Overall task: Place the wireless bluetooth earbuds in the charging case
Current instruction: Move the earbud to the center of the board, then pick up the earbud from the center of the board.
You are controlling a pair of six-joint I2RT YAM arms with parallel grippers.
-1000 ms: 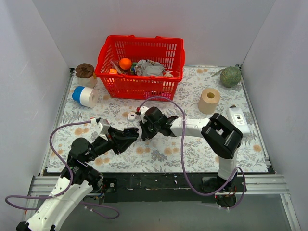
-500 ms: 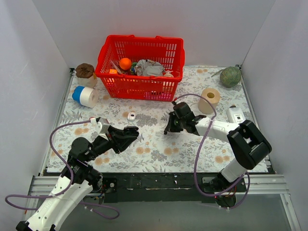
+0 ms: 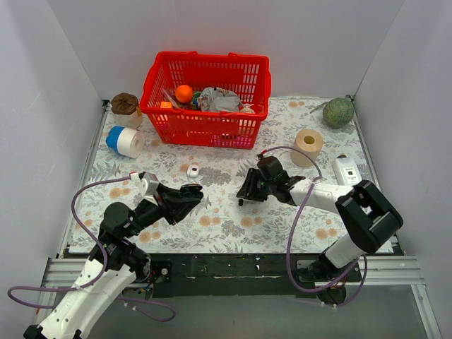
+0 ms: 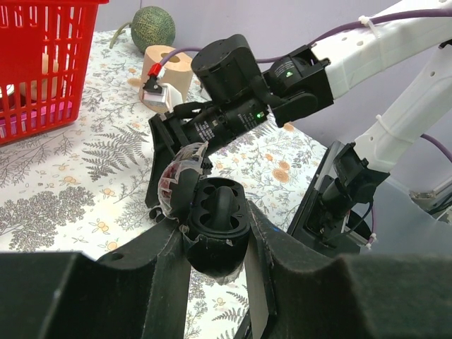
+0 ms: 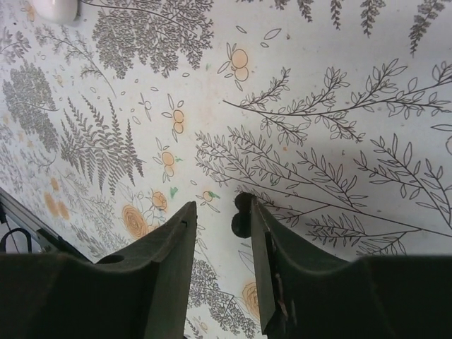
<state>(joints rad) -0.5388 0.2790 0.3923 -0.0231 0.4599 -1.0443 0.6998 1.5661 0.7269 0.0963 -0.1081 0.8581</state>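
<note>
My left gripper [image 3: 189,195] is shut on a black charging case [image 4: 215,220] and holds it above the cloth with its lid [image 4: 176,185] open; I cannot tell whether its sockets hold a bud. My right gripper [image 3: 244,193] is open and low over the table. In the right wrist view, one tiny black earbud [image 5: 241,214] lies on the cloth against the inner tip of the right finger [image 5: 265,254], between the open jaws. It shows as a dark speck in the top view [image 3: 241,203]. A small white round piece [image 3: 193,170] lies farther left; it also shows in the right wrist view [image 5: 56,7].
A red basket [image 3: 205,116] with clutter stands at the back. A blue-and-white roll [image 3: 126,141] and a brown object [image 3: 125,104] are at the back left. A paper roll [image 3: 307,147], a white device [image 3: 349,173] and a green melon [image 3: 338,111] are at the right.
My right gripper has pulled away from the case held by the left gripper, moved right, and now sits low over the cloth beside the black earbud. The left arm has barely moved.
</note>
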